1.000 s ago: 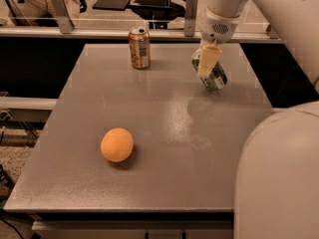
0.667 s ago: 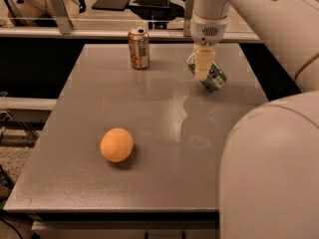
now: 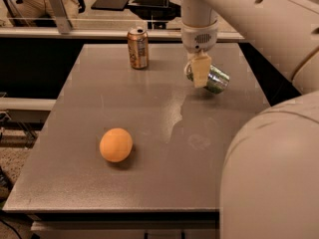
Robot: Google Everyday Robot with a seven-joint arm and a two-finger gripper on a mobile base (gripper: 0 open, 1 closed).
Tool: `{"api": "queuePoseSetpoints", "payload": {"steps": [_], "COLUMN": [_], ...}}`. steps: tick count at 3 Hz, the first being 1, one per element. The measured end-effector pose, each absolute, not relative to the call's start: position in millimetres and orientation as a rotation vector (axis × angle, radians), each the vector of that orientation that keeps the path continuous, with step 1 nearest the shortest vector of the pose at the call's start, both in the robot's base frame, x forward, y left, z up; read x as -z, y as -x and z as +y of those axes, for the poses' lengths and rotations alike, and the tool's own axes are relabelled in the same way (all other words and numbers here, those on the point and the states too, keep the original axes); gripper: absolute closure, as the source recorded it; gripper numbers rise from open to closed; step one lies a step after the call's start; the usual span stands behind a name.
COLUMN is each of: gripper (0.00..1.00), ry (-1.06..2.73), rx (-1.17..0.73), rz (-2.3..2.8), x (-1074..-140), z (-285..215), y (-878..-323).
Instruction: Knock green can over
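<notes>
Far right of surface (image 3: 149, 183): pincer (image 3: 200, 72) at tilted green can (image 3: 219, 79)
Pincer state: cannot tell
Risk: nudged can rolls off edge

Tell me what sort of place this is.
Probably an office or lab test area: a plain grey table bearing an upright orange-brown can and a round orange object, with the robot's gripper at a tipped shiny green can.

The cream hand (image 3: 201, 71) hangs over the left part of the shiny green can (image 3: 219, 80) with its silver rim, the orange-brown can (image 3: 138, 48) further left, the plain orange fruit (image 3: 115, 145) front-left, on the grey desk (image 3: 164, 183).
</notes>
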State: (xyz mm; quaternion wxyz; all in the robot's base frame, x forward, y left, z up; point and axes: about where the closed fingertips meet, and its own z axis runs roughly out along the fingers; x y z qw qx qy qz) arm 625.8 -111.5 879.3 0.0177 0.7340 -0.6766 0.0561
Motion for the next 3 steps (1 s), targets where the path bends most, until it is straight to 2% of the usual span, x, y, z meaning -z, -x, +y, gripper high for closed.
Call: {"api": "queuePoseSetpoints", "payload": {"steps": [1,3], "gripper": [0.53,0.06], "ry": [-2.327,-2.382], "rx": [-0.147,-0.133], "rz": [-2.039,-2.036], "x": [-883.8,-887.1], "z": [-101.8,-90.6], "y": [-603.4,-596.1]}}
